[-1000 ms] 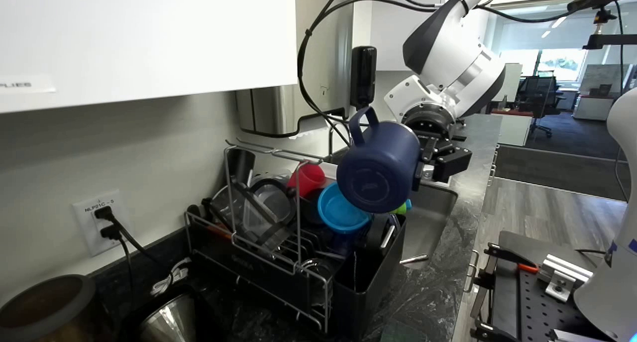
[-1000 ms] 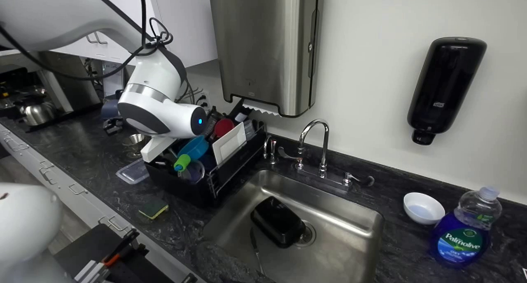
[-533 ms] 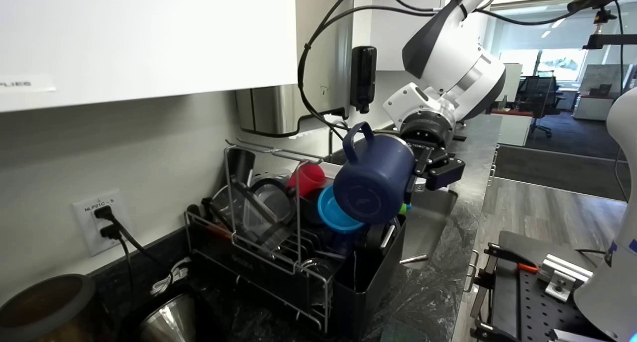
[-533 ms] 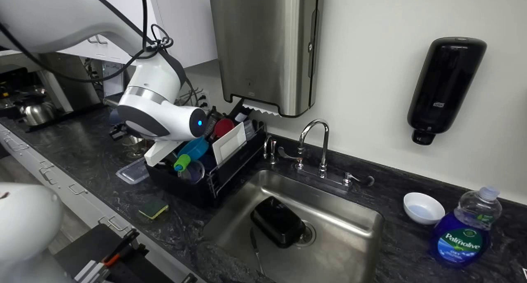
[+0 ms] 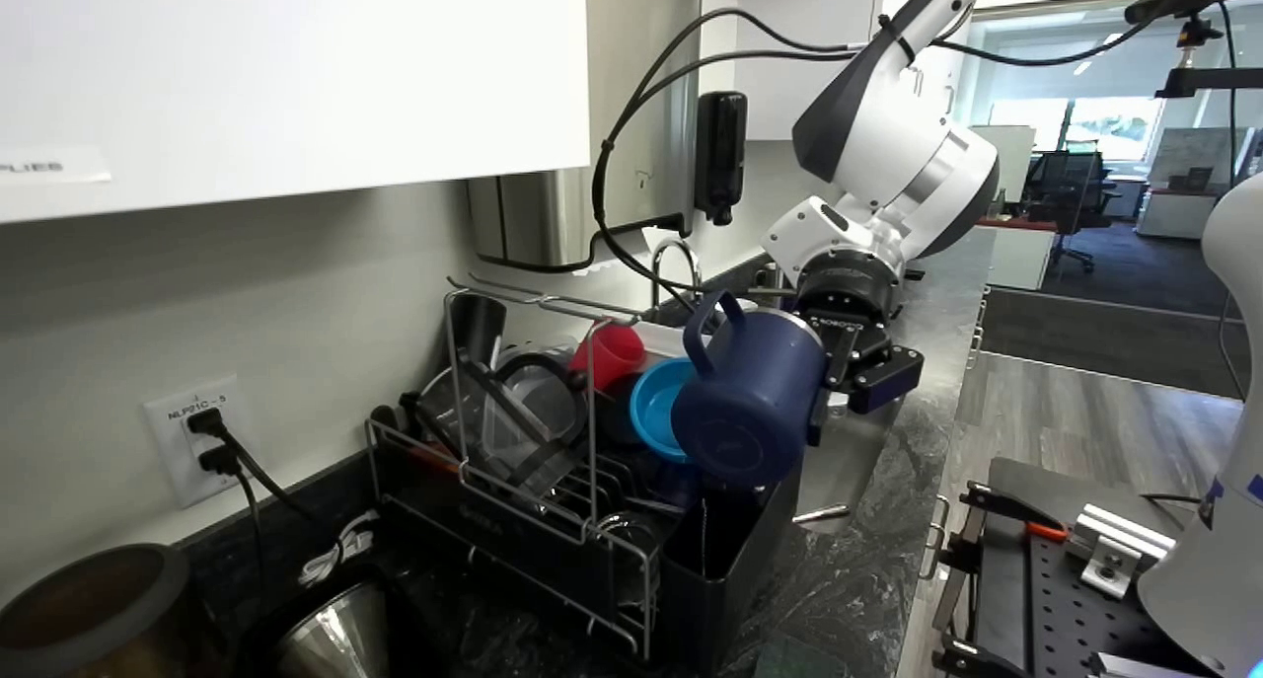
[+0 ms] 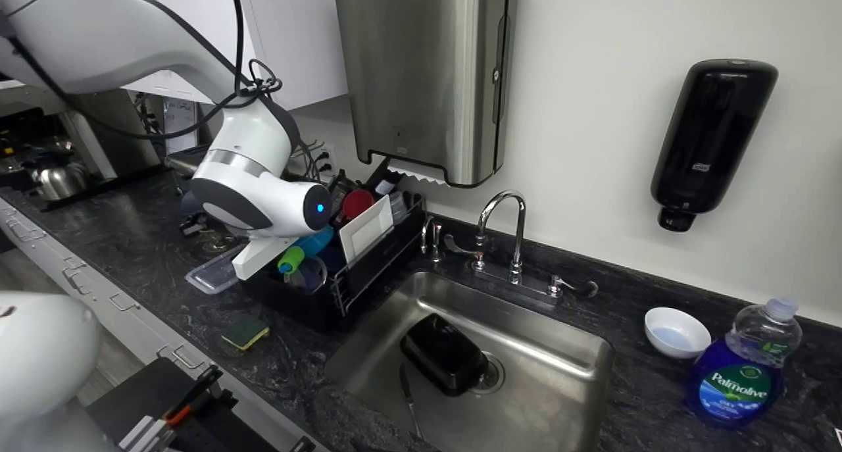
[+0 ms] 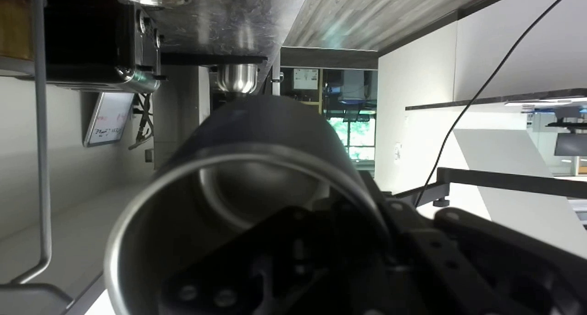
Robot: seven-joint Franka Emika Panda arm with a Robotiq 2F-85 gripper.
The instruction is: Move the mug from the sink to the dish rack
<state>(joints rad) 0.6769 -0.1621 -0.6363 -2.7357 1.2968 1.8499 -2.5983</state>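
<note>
In an exterior view we find, at the left, a wall outlet (image 5: 181,451) with two black plugs (image 5: 205,421) in it. Low in the middle of the frame stands the dish rack (image 5: 513,525), crowded with dishes (image 5: 538,416); right of its middle we see a red cup (image 5: 614,350) and then a cyan bowl (image 5: 658,407). Just right of center is the mug (image 5: 755,402), dark navy and tilted, its handle toward the upper left and its base facing partly our way. It overlaps the bowl and the rack's right end in view; we cannot tell whether it touches either. At its right side the claw (image 5: 816,416) is pinched together with hardly any gap, gripping the mug by its wall.

In an exterior view we see the arm (image 6: 256,202) at upper left hiding most of the mug, and a sponge (image 6: 245,333) on the counter (image 6: 289,370) at lower left. Across the lower middle lies the sink (image 6: 546,399), holding a black tub (image 6: 444,351) and a slim utensil (image 6: 406,383); the faucet (image 6: 519,241) curves above. Farther right come a white bowl (image 6: 677,333) and a soap bottle (image 6: 740,373).

In the wrist view we look into the mug's mouth, one claw finger inside it and the other outside, to the right.
</note>
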